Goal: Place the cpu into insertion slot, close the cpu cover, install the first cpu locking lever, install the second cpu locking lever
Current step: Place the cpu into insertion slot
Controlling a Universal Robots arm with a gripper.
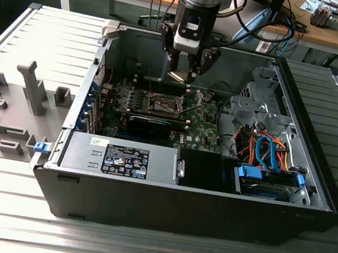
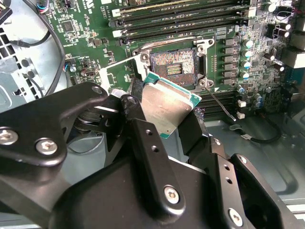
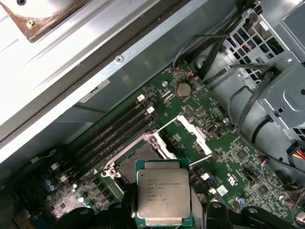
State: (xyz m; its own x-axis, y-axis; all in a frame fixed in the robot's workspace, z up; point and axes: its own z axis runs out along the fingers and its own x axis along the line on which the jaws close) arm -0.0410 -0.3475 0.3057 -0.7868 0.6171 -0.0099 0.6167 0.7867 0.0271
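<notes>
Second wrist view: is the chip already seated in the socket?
No, the chip is gripped between the jaws, off the socket, whose bare contacts show.

The insertion slot (image 2: 174, 67) lies open from above, with the swung-open cpu cover (image 3: 193, 132) beside it.

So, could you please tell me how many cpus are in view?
1: the cpu, held in the jaws close to the empty slot. Others may be hidden.
</notes>
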